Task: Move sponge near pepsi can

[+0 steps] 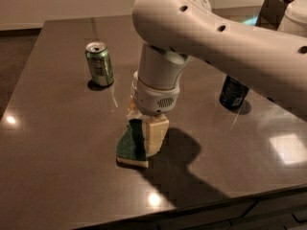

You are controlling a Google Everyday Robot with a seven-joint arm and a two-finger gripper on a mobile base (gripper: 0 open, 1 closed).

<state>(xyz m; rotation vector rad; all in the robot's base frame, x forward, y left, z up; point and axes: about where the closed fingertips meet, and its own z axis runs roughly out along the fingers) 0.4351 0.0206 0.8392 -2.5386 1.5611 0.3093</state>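
While tilted on glossy tabletop (57, 176), wavy green-and-yellow sponge (130, 146) in closing cream gripper (143, 135)

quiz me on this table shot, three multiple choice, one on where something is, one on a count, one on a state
1. Where is the tool?
A. over the green can
B. at the sponge
C. beside the dark blue can

2. How many cans stand on the table?
A. one
B. two
C. three

3. How does the green can sit?
A. upright
B. on its side
C. crushed

Key: 1 B, the tool is right against the sponge, apart from both cans. 2 B, one green can at the left, one dark blue can at the right. 3 A, its silver top faces up.
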